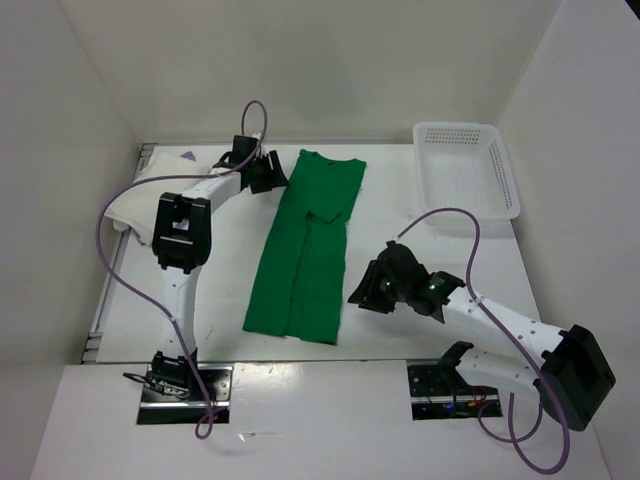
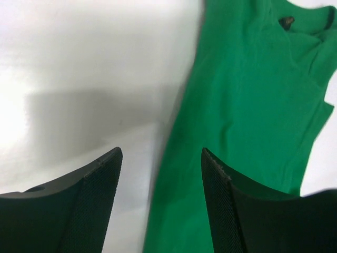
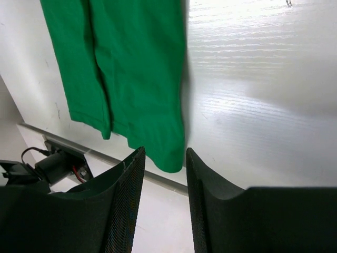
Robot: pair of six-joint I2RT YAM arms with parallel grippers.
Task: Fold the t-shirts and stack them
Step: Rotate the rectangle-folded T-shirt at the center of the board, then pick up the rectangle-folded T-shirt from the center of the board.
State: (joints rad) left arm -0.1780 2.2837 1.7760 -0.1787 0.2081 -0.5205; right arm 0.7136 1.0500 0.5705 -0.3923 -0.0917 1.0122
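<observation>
Leaving the green t-shirt (image 1: 300,255) flat as a long strip, well left of the basket (image 1: 466,127), sides turned in, seemingly so a crosswise fold can follow. Hovering the left gripper (image 2: 161,151), jaws apart and empty, farther left of the basket and level with it, likely aiming for the collar end. Hanging the right gripper (image 3: 165,150), also parted and gripping nothing, nearer than the basket and left of it, probably aiming for the hem.

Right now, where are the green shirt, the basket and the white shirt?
Green shirt (image 1: 305,250): overhead view, middle of the cloth.
Basket (image 1: 462,175): overhead view, its bare floor.
White shirt (image 1: 140,200): overhead view, its rumpled middle.
</observation>
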